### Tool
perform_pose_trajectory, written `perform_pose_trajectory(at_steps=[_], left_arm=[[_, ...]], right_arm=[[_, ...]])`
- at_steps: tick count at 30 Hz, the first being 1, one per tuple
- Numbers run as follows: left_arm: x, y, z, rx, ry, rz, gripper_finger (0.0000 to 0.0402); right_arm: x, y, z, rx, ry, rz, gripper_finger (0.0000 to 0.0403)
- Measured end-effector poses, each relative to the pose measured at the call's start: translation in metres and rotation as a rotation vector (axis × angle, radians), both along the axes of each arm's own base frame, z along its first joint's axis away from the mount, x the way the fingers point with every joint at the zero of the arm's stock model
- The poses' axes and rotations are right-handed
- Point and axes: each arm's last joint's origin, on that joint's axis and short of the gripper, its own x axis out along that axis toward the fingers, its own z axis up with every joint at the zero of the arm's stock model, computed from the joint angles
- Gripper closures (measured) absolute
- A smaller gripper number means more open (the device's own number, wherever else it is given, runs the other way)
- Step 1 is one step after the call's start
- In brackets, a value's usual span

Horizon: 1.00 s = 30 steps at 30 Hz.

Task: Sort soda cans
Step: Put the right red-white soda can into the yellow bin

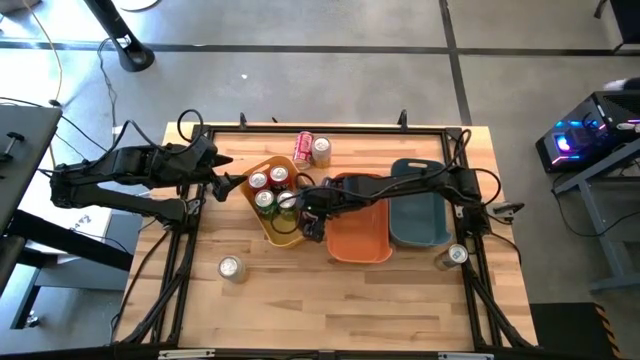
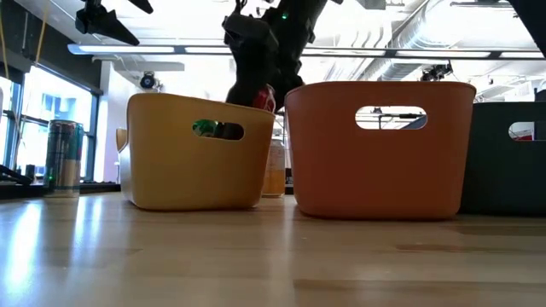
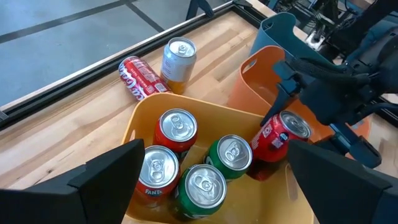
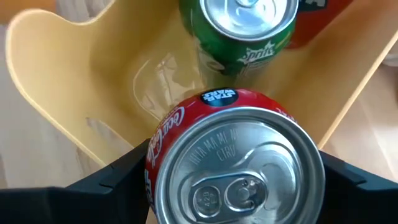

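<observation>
A yellow bin (image 1: 272,232) sits left of an orange bin (image 1: 362,246) and a teal bin (image 1: 420,232) on the table (image 1: 340,300). Over the yellow bin, the right gripper (image 3: 281,127) clamps a red soda can (image 3: 278,135) above four upright cans (image 3: 186,163). The left gripper (image 1: 226,172) waits spread open at the bin's left edge.

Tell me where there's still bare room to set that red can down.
The right gripper holds a red can over the yellow bin, whose bare floor shows only beside the green can; four cans crowd the rest. The orange bin and teal bin show no cans.
</observation>
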Motion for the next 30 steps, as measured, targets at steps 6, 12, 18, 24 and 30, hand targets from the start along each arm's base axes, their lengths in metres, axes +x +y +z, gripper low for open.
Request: perform_pose_trajectory(at_steps=[6,12,18,24,30], left_arm=[[0.0,0.0,0.0,0.001,0.001,-0.001,0.0014],[0.0,0.0,0.0,0.009,0.006,-0.007,0.0014],[0.0,0.0,0.0,0.014,0.008,-0.01,0.0014],[-0.001,0.0,-0.002,0.013,0.028,-0.011,0.0014],[-0.003,0.0,-0.004,-0.002,0.054,0.0,0.0014]], right_arm=[[0.001,-0.003,0.0,0.034,-0.004,0.013,0.0049],[0.001,-0.002,0.006,0.038,-0.013,0.047,0.001],[0.004,-0.003,0.031,0.007,-0.052,0.089,0.0006],[-0.004,-0.015,0.084,-0.151,-0.058,0.138,0.0005],[-0.006,-0.052,0.114,-0.148,-0.167,0.027,0.0004]])
